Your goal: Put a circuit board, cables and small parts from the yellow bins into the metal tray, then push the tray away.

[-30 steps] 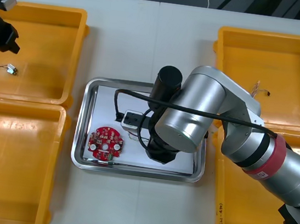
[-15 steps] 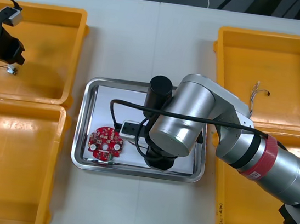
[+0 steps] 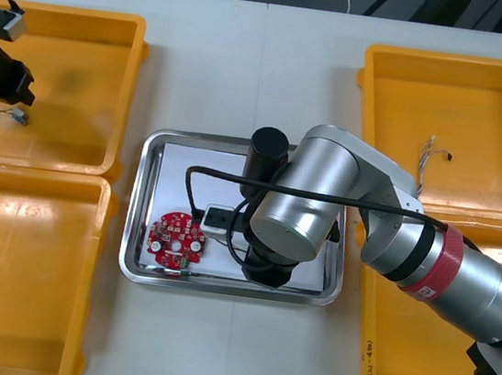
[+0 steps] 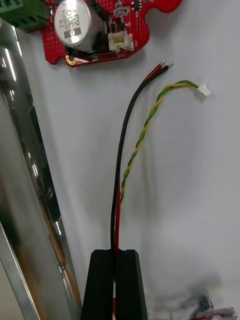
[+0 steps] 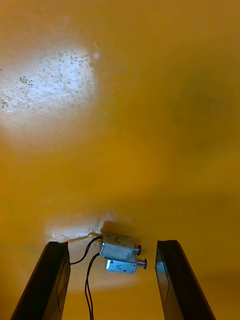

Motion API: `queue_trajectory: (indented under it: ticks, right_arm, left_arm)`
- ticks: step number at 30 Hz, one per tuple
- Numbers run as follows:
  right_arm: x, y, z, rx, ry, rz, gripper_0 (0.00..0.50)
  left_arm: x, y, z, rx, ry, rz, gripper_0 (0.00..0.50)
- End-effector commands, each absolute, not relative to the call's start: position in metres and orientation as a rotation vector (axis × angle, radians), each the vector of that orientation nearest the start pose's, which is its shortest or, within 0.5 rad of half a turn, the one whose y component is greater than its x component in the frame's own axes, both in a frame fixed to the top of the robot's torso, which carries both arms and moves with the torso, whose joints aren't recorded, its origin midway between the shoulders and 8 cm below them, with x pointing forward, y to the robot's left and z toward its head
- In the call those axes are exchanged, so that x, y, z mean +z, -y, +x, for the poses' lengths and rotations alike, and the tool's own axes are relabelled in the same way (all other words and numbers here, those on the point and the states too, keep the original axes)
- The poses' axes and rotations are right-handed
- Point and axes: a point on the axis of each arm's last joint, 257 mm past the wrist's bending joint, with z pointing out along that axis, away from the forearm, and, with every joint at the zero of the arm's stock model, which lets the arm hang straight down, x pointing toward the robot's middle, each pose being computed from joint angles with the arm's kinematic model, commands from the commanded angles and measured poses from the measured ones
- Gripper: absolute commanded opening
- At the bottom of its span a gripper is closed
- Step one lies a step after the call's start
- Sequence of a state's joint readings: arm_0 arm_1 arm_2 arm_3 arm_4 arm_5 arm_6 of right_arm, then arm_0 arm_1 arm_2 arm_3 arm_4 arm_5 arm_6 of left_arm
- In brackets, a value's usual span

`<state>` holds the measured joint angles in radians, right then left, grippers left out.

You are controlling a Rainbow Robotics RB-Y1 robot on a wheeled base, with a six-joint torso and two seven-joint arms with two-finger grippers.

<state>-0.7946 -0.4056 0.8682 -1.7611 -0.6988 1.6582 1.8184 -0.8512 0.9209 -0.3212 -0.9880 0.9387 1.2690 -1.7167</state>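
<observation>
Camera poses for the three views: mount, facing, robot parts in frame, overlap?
Front view: above the arms, looking down at the table; left gripper over a yellow bin, right arm over the metal tray.
Right wrist view: on the right wrist, facing the tray's floor; right gripper shut on cables.
Left wrist view: on the left wrist, facing the bin floor; left gripper open, flanking small metal parts.
Shared: front and right wrist both show the circuit board.

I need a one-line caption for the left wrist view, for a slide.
Left gripper, fingers open, poised over two small metal parts lying on the floor of a yellow bin.
</observation>
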Motion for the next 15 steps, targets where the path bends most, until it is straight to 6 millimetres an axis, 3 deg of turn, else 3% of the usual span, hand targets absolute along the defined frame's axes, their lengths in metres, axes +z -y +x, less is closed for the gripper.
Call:
queue_trajectory:
  ticks: [1, 3, 4, 5, 7, 8, 9, 11, 12, 15]
  right_arm:
    - [-0.279, 0.008, 0.389, -0.143, -2.101, -1.941, 0.056]
    - [-0.279, 0.008, 0.389, -0.144, -2.101, -1.939, 0.083]
    - [-0.278, 0.008, 0.389, -0.146, -2.101, -1.94, 0.225]
    - [-0.278, 0.008, 0.389, -0.146, -2.101, -1.94, 0.299]
    - [-0.278, 0.009, 0.39, -0.147, -2.1, -1.94, 0.327]
    - [-0.279, 0.009, 0.389, -0.146, -2.103, -1.94, 0.403]
    - [-0.279, 0.009, 0.389, -0.146, -2.103, -1.94, 0.438]
    - [-0.278, 0.009, 0.389, -0.144, -2.107, -1.936, 0.452]
    - [-0.277, 0.008, 0.389, -0.143, -2.103, -1.939, 0.494]
    - [-0.273, 0.007, 0.392, -0.139, -2.1, -1.932, 0.5]
  left_arm:
    - [-0.156, -0.432, 0.597, 0.154, -2.554, 0.289, 0.5]
    - [-0.158, -0.431, 0.598, 0.151, -2.556, 0.287, 0.5]
    - [-0.16, -0.43, 0.598, 0.146, -2.558, 0.286, 0.5]
    - [-0.162, -0.428, 0.599, 0.145, -2.558, 0.286, 0.5]
    - [-0.165, -0.426, 0.6, 0.138, -2.559, 0.281, 0.5]
    - [-0.167, -0.427, 0.599, 0.14, -2.562, 0.28, 0.5]
    - [-0.171, -0.426, 0.599, 0.134, -2.567, 0.276, 0.5]
    - [-0.172, -0.424, 0.602, 0.131, -2.56, 0.277, 0.5]
    - [-0.175, -0.422, 0.602, 0.125, -2.56, 0.275, 0.5]
    - [-0.18, -0.419, 0.603, 0.12, -2.565, 0.272, 0.5]
